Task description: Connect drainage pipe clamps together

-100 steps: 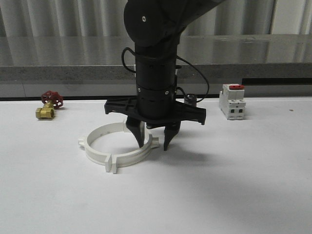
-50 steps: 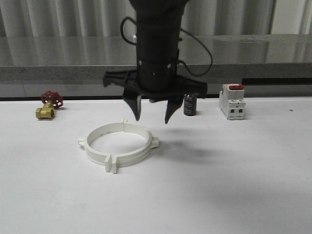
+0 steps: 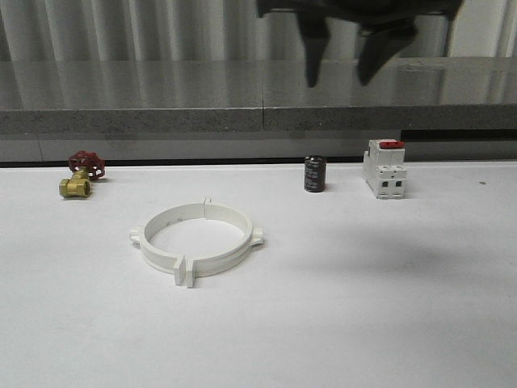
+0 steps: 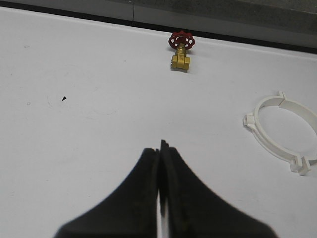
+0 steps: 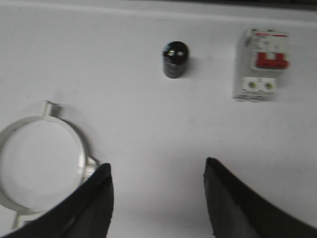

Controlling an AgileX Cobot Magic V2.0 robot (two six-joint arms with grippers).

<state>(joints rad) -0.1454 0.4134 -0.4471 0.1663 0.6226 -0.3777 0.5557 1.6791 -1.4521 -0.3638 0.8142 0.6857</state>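
The right gripper is seen high above the table in the front view, its two black pointed fingers spread wide with nothing held between them. The left gripper is seen closed tight, its dark smooth fingers pressed together over bare white table, and nothing is held.

The clamps are laid flat on the table as two white plastic half-rings, joined into one wide round ring with small lugs on the outside. From the ring, a black shiny cylinder is found at 2 o'clock, with a white boxy breaker beside it. A brass valve with a red wheel is found at 10 o'clock.
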